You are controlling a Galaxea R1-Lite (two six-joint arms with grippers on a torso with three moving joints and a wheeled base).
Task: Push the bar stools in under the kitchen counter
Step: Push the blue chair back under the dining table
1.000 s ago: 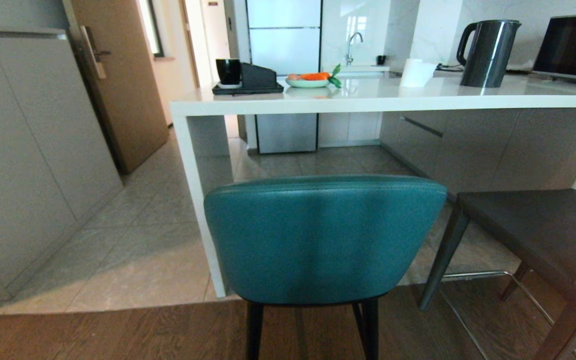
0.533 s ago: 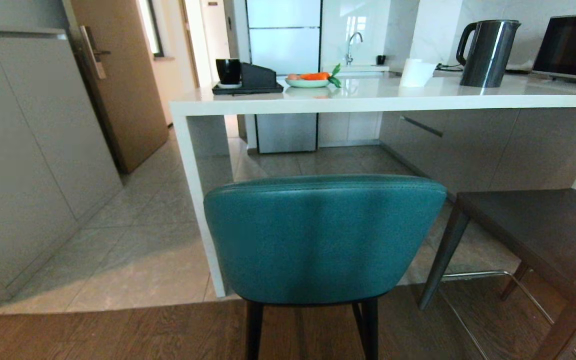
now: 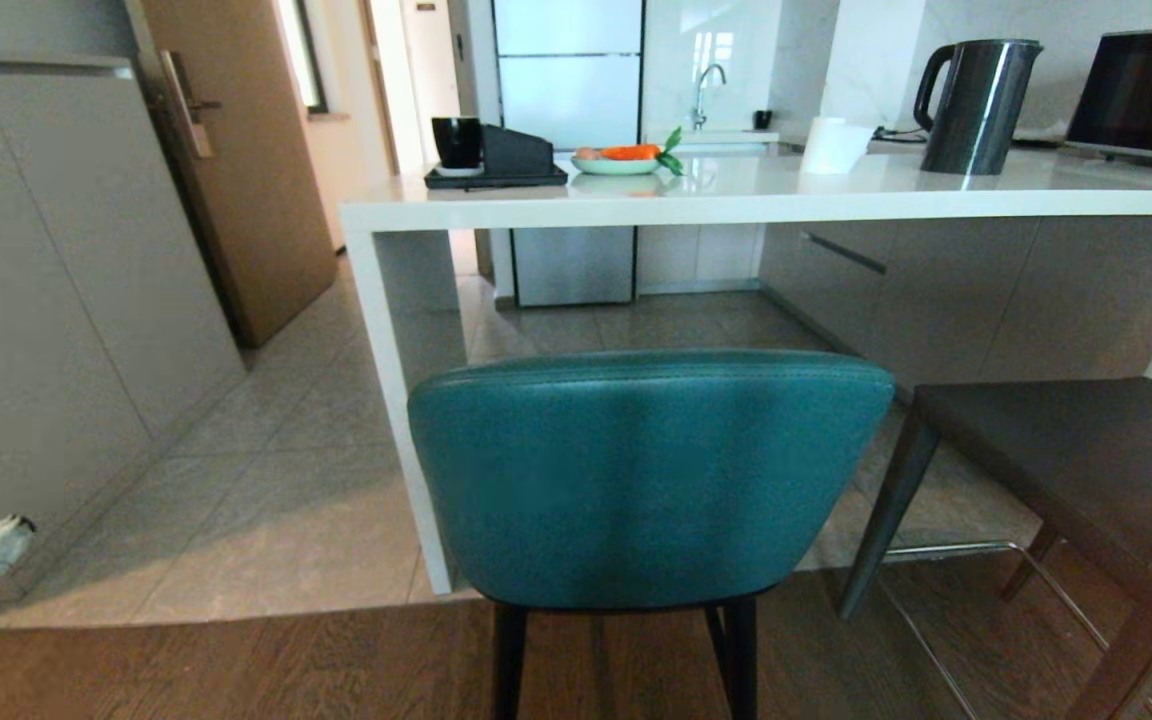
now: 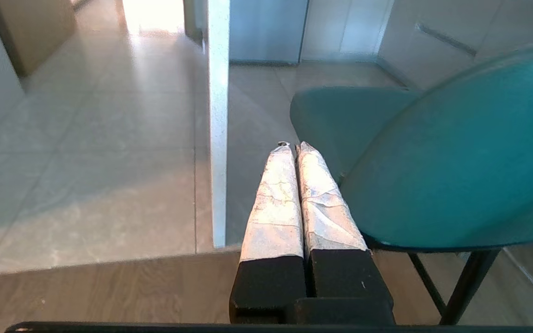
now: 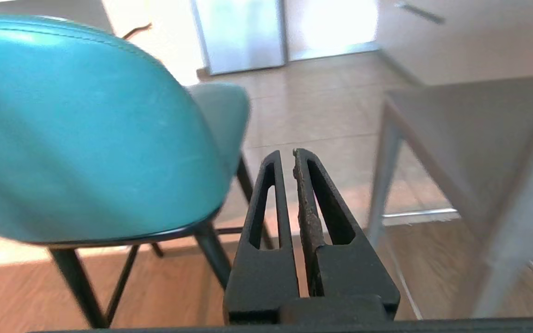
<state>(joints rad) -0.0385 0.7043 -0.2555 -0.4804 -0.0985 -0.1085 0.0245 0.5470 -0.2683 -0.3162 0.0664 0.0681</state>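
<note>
Heads up: both your left gripper [image 4: 293, 147] and right gripper [image 5: 286, 155] are pinched closed, empty. Push the teal stool [image 3: 648, 475] off-centre and it'll twist into the counter's side panel [image 3: 398, 400].

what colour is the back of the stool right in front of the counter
Teal, a smooth leather-like backrest, clearest in the head view.

You will find no readable text, label, brand, number or sign on anything in these views, whichever camera you check.
</note>
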